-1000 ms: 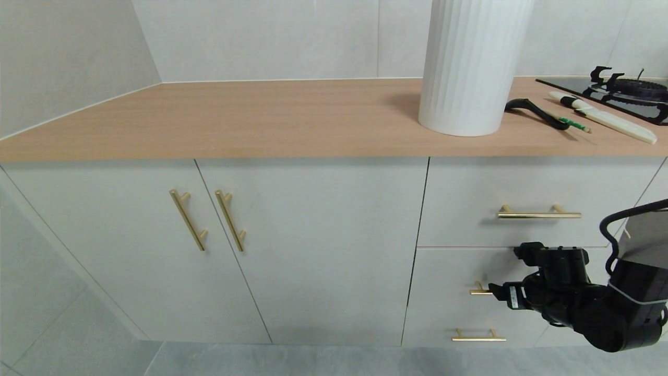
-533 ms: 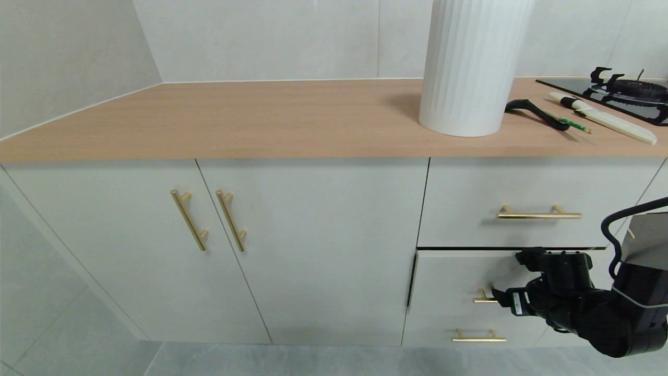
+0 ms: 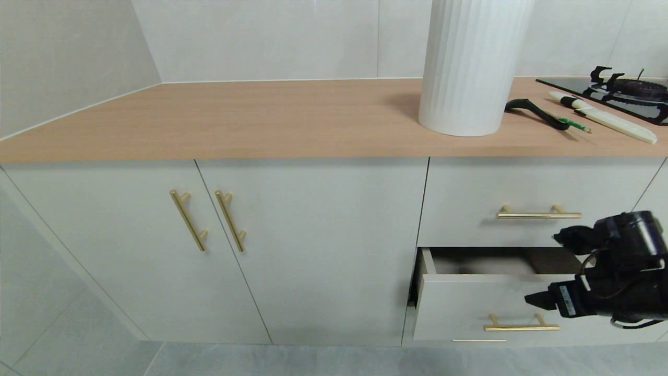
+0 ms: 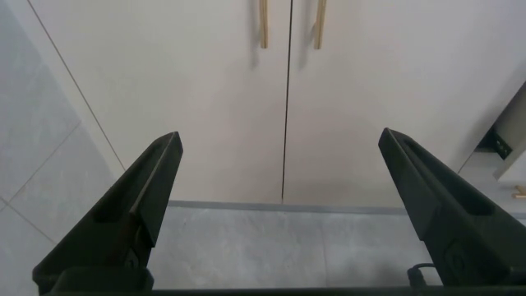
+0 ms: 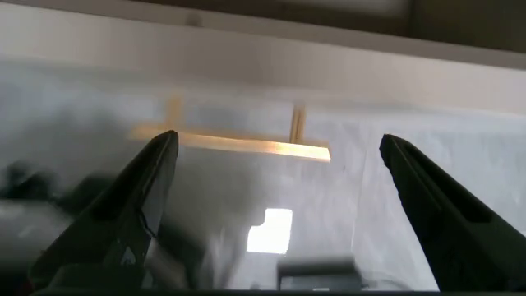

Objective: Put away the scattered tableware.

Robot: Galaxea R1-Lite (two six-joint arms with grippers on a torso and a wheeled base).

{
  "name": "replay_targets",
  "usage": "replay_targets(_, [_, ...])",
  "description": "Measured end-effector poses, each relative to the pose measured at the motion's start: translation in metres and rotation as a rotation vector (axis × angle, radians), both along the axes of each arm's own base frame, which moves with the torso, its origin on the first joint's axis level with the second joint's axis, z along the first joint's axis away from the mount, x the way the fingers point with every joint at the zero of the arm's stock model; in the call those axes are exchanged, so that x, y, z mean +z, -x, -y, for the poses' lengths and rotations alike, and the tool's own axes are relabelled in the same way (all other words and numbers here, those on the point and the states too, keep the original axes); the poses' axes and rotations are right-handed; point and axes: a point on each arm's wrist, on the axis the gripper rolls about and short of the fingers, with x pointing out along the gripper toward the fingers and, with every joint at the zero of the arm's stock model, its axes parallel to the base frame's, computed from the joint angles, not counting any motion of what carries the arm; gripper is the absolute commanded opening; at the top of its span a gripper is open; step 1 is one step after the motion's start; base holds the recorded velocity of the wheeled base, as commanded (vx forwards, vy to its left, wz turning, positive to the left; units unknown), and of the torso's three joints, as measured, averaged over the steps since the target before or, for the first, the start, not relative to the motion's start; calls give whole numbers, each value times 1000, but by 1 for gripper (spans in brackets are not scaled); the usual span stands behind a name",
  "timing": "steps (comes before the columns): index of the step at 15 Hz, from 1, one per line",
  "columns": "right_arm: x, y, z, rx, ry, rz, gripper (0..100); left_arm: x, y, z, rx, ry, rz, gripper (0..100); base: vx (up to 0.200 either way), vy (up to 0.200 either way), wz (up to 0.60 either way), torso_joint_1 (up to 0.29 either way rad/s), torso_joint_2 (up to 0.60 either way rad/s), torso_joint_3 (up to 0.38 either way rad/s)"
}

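Tableware is three loose pieces on the wooden countertop (image 3: 261, 120), right end, between the white ribbed cylinder (image 3: 469, 68) and the gas hob (image 3: 626, 89): a black-handled utensil (image 3: 537, 112) whose working end I can't make out, a thin green-tipped stick (image 3: 574, 124) touching or crossing it, and a cream knife (image 3: 605, 117) just beside them, close to the hob. My read is that all are light, rigid and smooth, so they'll slide or spin on the wood if nudged rather than pinched. Take the utensil and the knife mid-handle, pinching across the narrow width, and stay off the knife's blade end. The stick lies low and thin, so it needs a near-flat approach and may roll. The two pieces that meet should be separated or picked top one first. Below the counter, the middle drawer (image 3: 469, 303) stands partly open, the likely destination; inside is too dark to judge. The right gripper (image 5: 275, 156) sits in front of its brass handle (image 3: 521, 327), jaws spread wide and empty. The left gripper (image 4: 279, 144) is also spread wide with nothing in it, low down facing the cabinet doors (image 4: 288, 99), well apart from the tableware.
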Motion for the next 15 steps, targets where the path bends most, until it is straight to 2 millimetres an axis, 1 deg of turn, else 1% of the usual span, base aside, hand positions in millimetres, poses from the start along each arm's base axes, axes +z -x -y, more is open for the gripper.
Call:
replay_targets(1, [27,3,0,11,-15,48,100,0,0,0,-1,0,0,100,0,0,0,0,0,0])
replay_targets(2, [46,6,-1,18,-23,92,100,0,0,0,-2,0,0,100,0,0,0,0,0,0])
replay_targets(3, [57,5,-2,23,-27,135,100,0,0,0,-1,0,0,100,0,0,0,0,0,0])
replay_targets(4, [61,0,-5,32,-30,155,100,0,0,0,-1,0,0,100,0,0,0,0,0,0])
replay_targets(6, [56,-15,-12,53,-36,163,100,0,0,0,0,0,0,100,0,0,0,0,0,0])
replay_targets(10, [30,-43,-22,49,-61,167,100,0,0,0,0,0,0,100,0,0,0,0,0,0])
replay_targets(13, [12,-49,-27,50,-45,139,100,0,0,0,0,0,0,100,0,0,0,0,0,0])
replay_targets(15, [5,-51,-29,48,-35,117,100,0,0,0,0,0,0,100,0,0,0,0,0,0])
